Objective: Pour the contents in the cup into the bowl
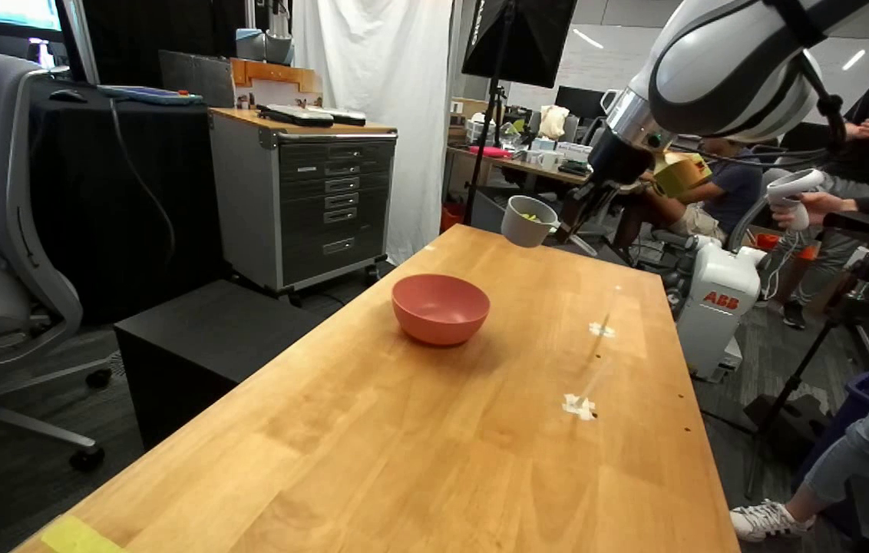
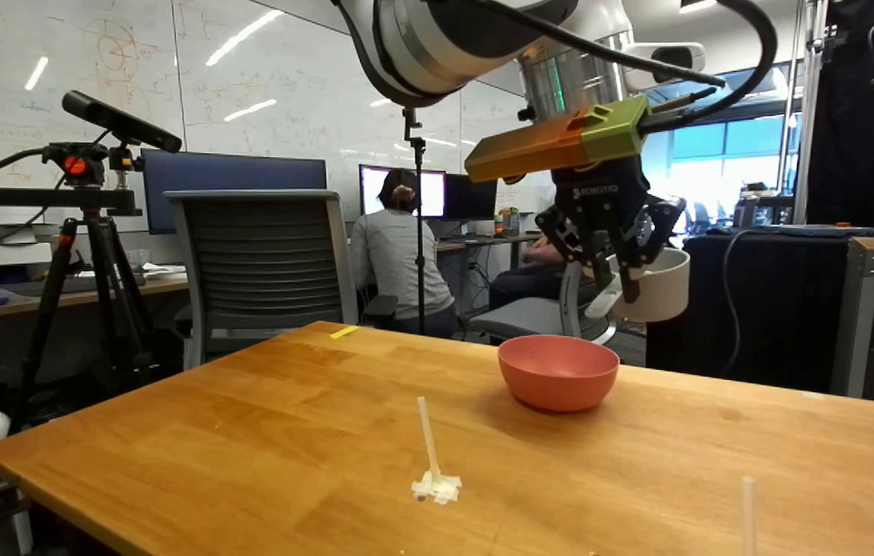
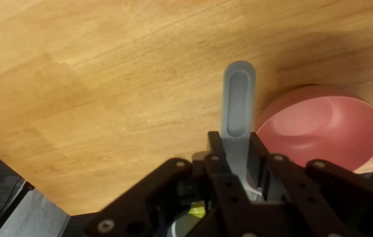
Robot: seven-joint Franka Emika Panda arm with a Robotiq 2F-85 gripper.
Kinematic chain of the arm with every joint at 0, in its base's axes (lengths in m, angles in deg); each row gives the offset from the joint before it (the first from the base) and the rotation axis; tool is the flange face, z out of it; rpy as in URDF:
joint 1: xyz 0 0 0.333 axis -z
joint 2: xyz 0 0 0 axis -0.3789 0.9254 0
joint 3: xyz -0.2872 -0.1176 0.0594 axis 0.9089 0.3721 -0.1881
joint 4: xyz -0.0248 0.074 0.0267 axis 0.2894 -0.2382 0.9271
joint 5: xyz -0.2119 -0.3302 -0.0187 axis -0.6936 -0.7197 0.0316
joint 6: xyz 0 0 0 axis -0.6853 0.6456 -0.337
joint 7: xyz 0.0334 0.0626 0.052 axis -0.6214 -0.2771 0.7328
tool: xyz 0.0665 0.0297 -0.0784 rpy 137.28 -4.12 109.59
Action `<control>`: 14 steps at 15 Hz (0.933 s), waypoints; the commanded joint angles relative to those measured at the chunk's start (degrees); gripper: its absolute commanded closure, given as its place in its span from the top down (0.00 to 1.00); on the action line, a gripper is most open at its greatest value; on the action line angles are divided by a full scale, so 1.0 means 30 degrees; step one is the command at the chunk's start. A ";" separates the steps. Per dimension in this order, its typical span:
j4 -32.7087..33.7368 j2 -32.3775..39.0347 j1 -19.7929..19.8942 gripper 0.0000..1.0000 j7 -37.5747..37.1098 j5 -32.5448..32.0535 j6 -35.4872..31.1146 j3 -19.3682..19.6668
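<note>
The grey cup (image 1: 523, 234) hangs in the air above the table, close to upright with a slight tilt. My gripper (image 3: 234, 140) is shut on its handle (image 3: 238, 102), whose free end sticks out past the fingertips. Yellow contents (image 1: 530, 217) show inside the cup in an exterior view, and a bit of the contents (image 3: 197, 209) appears low in the wrist view. The pinkish-red bowl (image 2: 558, 378) stands on the table, with nothing visible in it. In the wrist view the bowl (image 3: 325, 131) lies right of the handle; the cup is mostly hidden there by the fingers.
Thin pale straws (image 2: 428, 436) stand up from taped patches (image 1: 579, 405) on the wooden table (image 1: 404, 453). The bowl sits near one long edge of the table. Beside that edge is a black box (image 1: 212, 330). People sit and stand beyond the table.
</note>
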 commanded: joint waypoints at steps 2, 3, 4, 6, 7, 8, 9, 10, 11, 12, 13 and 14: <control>0.2084 0.0934 -0.1427 0.11 -0.2280 -0.1702 0.0608 0.0871; 0.2334 0.1140 -0.1655 0.11 -0.2613 -0.2046 0.0574 0.1001; 0.2540 0.1351 -0.1856 0.11 -0.2884 -0.2403 0.0582 0.1126; 0.2919 0.1912 -0.2237 0.12 -0.3405 -0.3039 0.0518 0.1384; 0.3037 0.2188 -0.2441 0.12 -0.3690 -0.3371 0.0399 0.1530; 0.3156 0.2463 -0.2662 0.11 -0.3971 -0.3741 0.0311 0.1709; 0.3242 0.2700 -0.2889 0.11 -0.4261 -0.4101 0.0236 0.1889; 0.3338 0.2943 -0.3111 0.12 -0.4529 -0.4431 0.0153 0.2073; 0.3390 0.3144 -0.3330 0.11 -0.4764 -0.4769 0.0114 0.2217; 0.3435 0.3305 -0.3539 0.11 -0.4951 -0.5060 0.0095 0.2345; 0.3480 0.3443 -0.3769 0.11 -0.5185 -0.5386 0.0065 0.2489; 0.3525 0.3597 -0.4002 0.11 -0.5397 -0.5670 0.0012 0.2639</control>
